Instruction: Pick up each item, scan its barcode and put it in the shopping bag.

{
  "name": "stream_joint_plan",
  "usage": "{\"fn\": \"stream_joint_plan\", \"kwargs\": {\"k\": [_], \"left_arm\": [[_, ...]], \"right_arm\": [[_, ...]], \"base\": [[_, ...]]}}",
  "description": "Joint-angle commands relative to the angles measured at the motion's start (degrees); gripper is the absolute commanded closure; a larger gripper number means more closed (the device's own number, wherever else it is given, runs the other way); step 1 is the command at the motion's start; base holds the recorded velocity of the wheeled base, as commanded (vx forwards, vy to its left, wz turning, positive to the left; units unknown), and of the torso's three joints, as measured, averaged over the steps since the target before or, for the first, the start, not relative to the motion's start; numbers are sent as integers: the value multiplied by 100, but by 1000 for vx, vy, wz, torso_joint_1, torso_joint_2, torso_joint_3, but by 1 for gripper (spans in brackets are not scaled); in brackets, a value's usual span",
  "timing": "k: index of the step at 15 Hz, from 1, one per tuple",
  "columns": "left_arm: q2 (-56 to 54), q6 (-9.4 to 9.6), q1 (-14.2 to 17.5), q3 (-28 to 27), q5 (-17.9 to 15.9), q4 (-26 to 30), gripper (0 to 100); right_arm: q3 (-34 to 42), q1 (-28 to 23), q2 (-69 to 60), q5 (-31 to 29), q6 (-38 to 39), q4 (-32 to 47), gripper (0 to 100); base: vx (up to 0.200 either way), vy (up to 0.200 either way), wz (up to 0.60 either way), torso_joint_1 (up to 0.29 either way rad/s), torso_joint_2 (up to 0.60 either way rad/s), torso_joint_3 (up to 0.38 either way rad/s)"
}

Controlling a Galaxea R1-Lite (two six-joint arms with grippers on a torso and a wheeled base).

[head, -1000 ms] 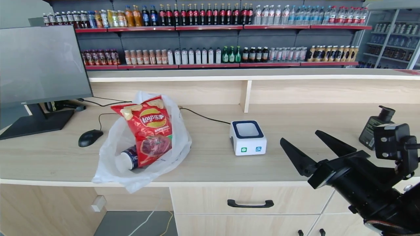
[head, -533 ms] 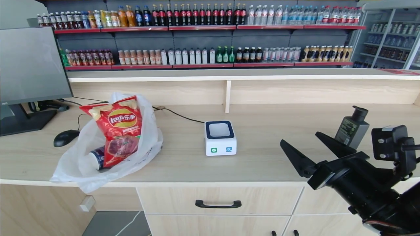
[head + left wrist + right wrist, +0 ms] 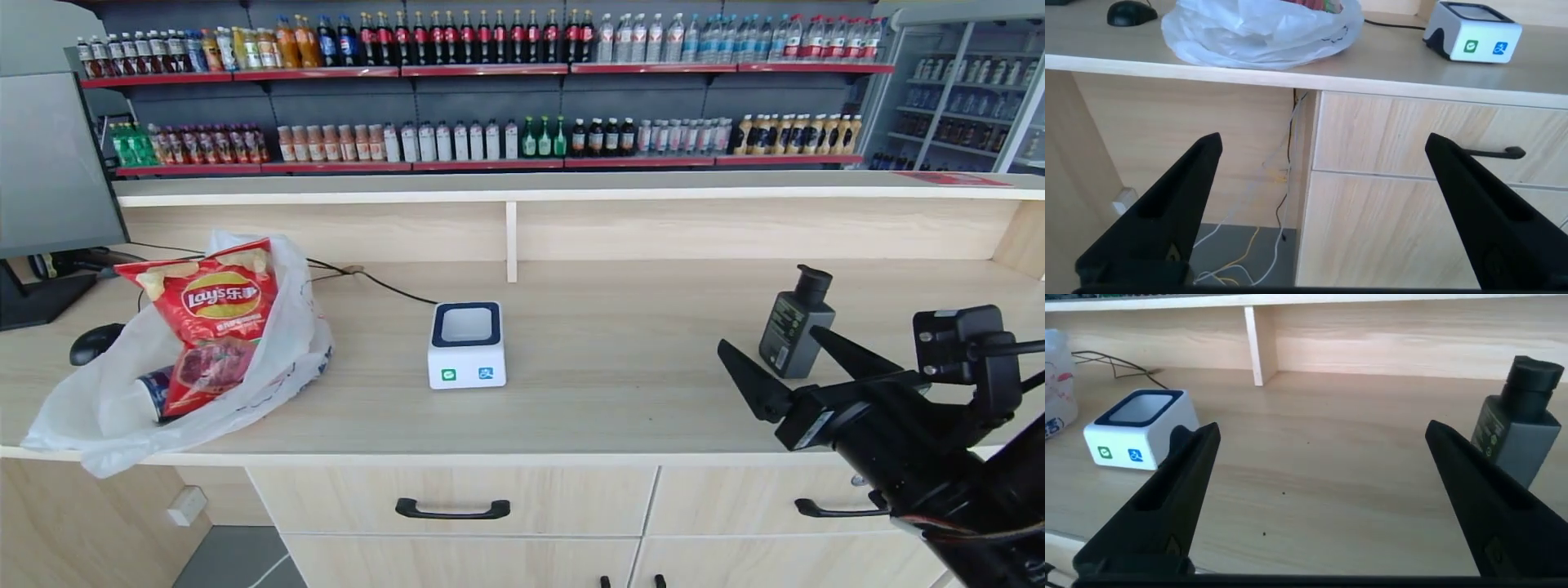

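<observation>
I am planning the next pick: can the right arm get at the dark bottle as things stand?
Probably yes. The right gripper is open, and the dark bottle stands upright just ahead, slightly off its line, with bare counter between.

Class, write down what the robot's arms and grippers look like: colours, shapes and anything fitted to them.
All parts are matt black. The right gripper has two long, flat jaws tapering to points, on a thick round wrist with a small pale label. A boxy black camera mount sits on a bracket above it. The left gripper has the same wedge-shaped jaws.
</observation>
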Motion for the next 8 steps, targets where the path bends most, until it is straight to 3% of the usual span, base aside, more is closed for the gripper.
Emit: {"fn": "stream_joint_plan", "kwargs": {"k": [1, 3, 8], "left_arm": [[-2, -9, 0, 1, 1, 1, 0], [-2, -9, 0, 1, 1, 1, 0], [-2, -18, 0, 1, 10, 1, 0]], "right_arm": [[13, -149, 245, 1, -14, -6, 0], [22, -263, 333, 9, -14, -6, 0], [31, -579, 693, 9, -14, -6, 0]], "base": [[0, -200, 0, -2, 7, 2], [0, -200, 0, 2, 7, 2], [0, 0, 0, 0, 0, 0]]}}
